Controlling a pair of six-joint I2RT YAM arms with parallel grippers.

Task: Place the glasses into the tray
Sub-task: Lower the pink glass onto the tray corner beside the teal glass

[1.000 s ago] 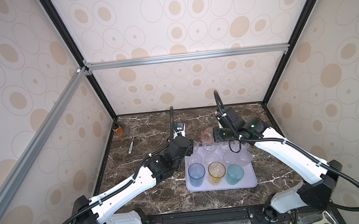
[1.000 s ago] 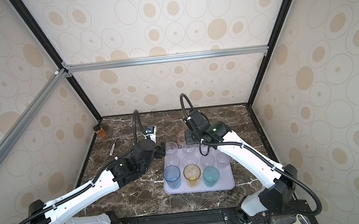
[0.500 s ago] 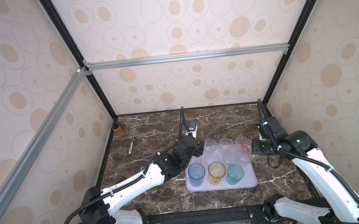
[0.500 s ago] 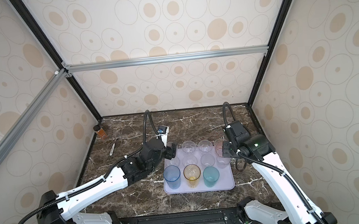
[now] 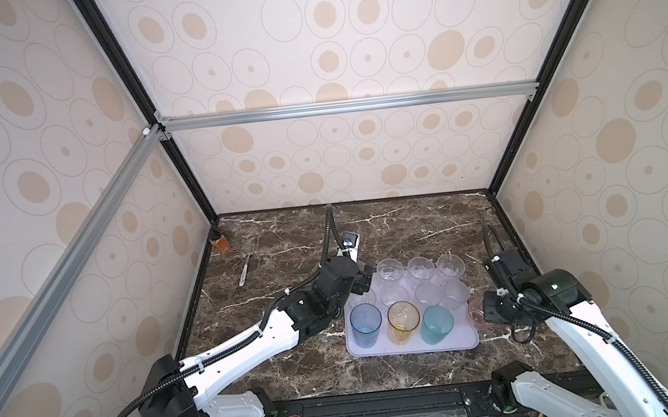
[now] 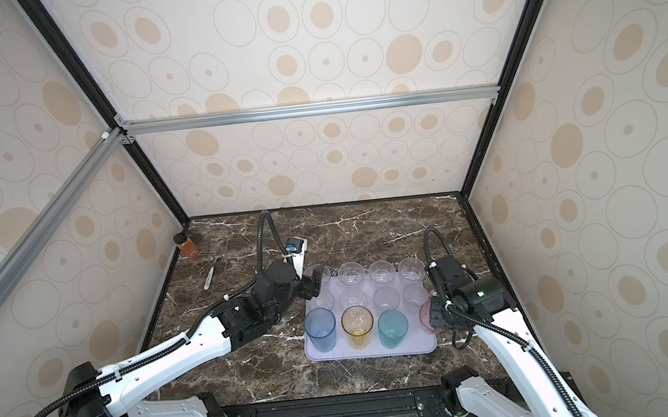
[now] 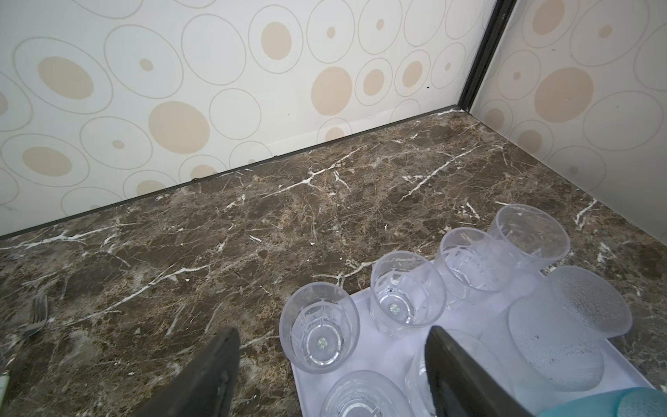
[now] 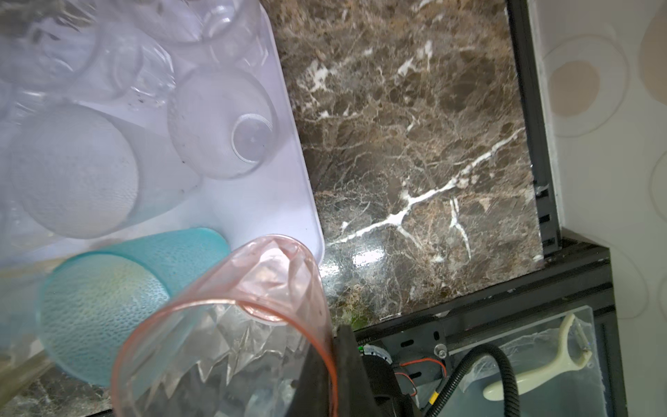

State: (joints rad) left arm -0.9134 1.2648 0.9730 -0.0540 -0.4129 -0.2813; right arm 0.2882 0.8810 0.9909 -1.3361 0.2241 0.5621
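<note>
Your right gripper (image 5: 486, 312) pinches the small pink tumbler (image 8: 285, 278) by its rim at the edge of the lavender tray (image 5: 414, 348): light, slick, likely brittle, so squeeze gently; your left gripper (image 7: 330, 341) stands open.

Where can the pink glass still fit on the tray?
One bare patch: the tray's front right corner, between the teal glass, a frosted glass and the rim. The pink glass hangs beside it. Everywhere else the tray is crowded. Behind it, the marble table is bare.
</note>
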